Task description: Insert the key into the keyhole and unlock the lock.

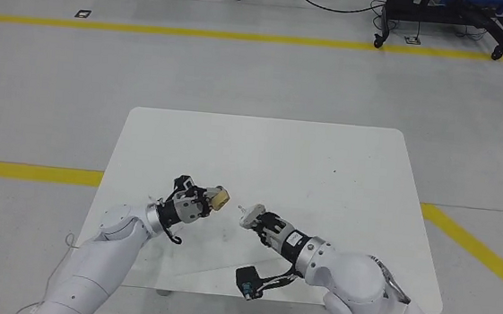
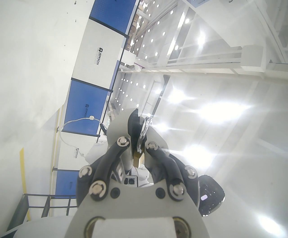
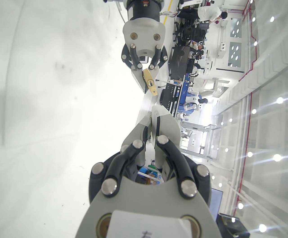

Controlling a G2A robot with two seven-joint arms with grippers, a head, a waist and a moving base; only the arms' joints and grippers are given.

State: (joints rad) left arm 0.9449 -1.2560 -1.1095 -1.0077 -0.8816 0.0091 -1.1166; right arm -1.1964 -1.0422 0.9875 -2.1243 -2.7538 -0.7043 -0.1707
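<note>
A brass padlock hangs above the white table, near its front left, with my left gripper shut on it. In the left wrist view the fingers clamp the lock's brass body, and the steel shackle sticks out past them. The right wrist view faces the padlock, keyhole toward me, held in the left gripper. My right gripper sits just right of the lock, a small gap away. Its fingers are pressed together on a thin pale piece, apparently the key, which is mostly hidden.
A small black device on a cable hangs under the right arm at the table's front edge. The back and right of the table are bare. Yellow lines cross the grey floor around it.
</note>
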